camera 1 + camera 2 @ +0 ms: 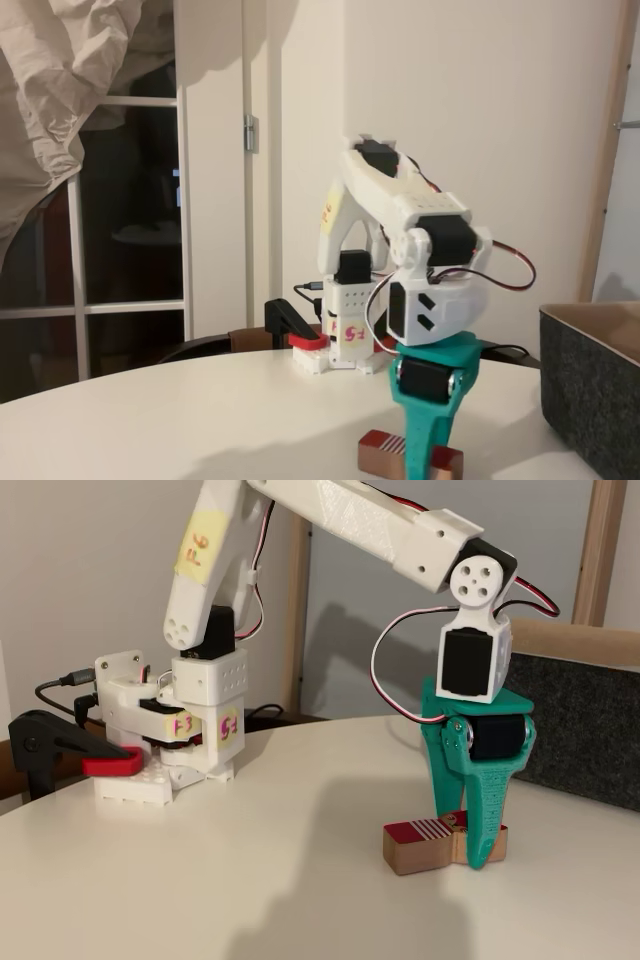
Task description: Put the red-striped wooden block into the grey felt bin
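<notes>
We see the red-striped wooden block point(430, 842) lying flat on the white table point(250, 880), near the front edge in both fixed views. In one fixed view its long axis runs left to right, the white-striped red end pointing left. The right end shows just past the teal finger, so we can tell how far the block reaches that way. In the other fixed view the block point(385, 452) sits at the bottom edge; its lower part is cut off, and its middle is covered by the gripper.

The teal gripper point(468, 835) stands upright over the block, tips down. Its fingers point(487, 820) straddle the block across its short side, one in front and one behind, and appear to pinch it; the contact itself is hard to make out. In the other fixed view the gripper point(422, 455) comes down in front of the block.

The grey felt bin point(590, 725) stands to the right, behind the gripper and apart from the block; its right side is cut off. In the other fixed view the bin point(590, 390) is near right, also cut off.

Farther left and back, the arm's white base point(170, 740) is clamped to the table by a black and red clamp point(70, 750).
</notes>
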